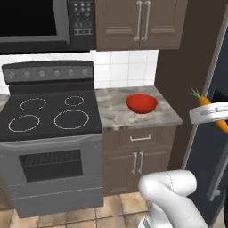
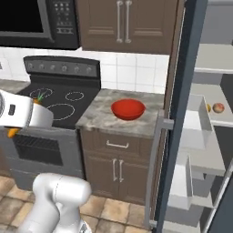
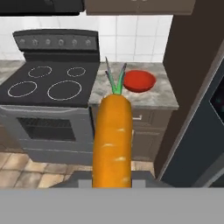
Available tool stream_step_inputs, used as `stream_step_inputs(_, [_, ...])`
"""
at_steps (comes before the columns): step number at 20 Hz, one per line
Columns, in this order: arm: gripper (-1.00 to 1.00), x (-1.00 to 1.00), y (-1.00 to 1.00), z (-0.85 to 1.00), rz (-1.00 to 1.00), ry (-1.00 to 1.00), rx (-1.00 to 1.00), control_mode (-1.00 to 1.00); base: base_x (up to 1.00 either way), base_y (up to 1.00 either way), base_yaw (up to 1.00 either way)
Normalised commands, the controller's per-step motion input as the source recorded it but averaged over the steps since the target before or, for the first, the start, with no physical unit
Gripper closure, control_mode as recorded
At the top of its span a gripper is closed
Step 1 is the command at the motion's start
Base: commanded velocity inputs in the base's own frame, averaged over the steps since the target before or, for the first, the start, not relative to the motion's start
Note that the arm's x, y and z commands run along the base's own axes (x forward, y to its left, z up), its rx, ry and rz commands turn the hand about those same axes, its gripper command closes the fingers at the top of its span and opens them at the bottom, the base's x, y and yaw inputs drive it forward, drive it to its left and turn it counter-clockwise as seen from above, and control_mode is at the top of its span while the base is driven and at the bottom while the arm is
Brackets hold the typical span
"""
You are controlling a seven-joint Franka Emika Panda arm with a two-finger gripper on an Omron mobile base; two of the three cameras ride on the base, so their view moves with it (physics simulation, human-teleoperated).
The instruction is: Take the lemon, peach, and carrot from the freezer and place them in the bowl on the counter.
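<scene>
My gripper (image 1: pixel 213 113) is shut on the orange carrot (image 1: pixel 204 101), held in the air in front of the counter (image 1: pixel 113 116). In the hand view the carrot (image 3: pixel 113 140) points its green top toward the red bowl (image 3: pixel 139 81). That bowl (image 1: pixel 141 103) stands on the counter with nothing showing inside it. In the right base view the hand (image 2: pixel 25 113) is at the left with the carrot (image 2: pixel 12 132) poking out. On a shelf of the open freezer (image 2: pixel 214 59) lie the peach (image 2: pixel 219 108) and the lemon (image 2: pixel 208 108), which a door bin half hides.
A black stovetop (image 1: pixel 49 113) with an oven below sits left of the counter. A microwave (image 1: pixel 40 22) and brown wall cabinets (image 1: pixel 140 22) hang above. The freezer door (image 2: pixel 179 118) stands open edge-on beside the counter's right end.
</scene>
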Motion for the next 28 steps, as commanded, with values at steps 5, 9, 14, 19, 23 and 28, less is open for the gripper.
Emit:
stream_step_inputs(5, [1.00,0.00,0.00,0.00,0.00,0.00,0.00,1.00,0.89,-0.18,-0.12])
stream_step_inputs(9, [1.00,0.00,0.00,0.00,0.00,0.00,0.00,1.00,0.88,-0.48,-0.20])
stream_step_inputs(14, [1.00,0.00,0.00,0.00,0.00,0.00,0.00,1.00,0.69,-0.11,-0.40])
stream_step_inputs(19, [1.00,0.00,0.00,0.00,0.00,0.00,0.00,1.00,0.62,0.00,-0.21])
stream_step_inputs(23, [1.00,0.00,0.00,0.00,0.00,0.00,0.00,1.00,0.74,0.00,0.02])
stream_step_inputs(28, [1.00,0.00,0.00,0.00,0.00,0.00,0.00,1.00,0.42,0.00,0.23])
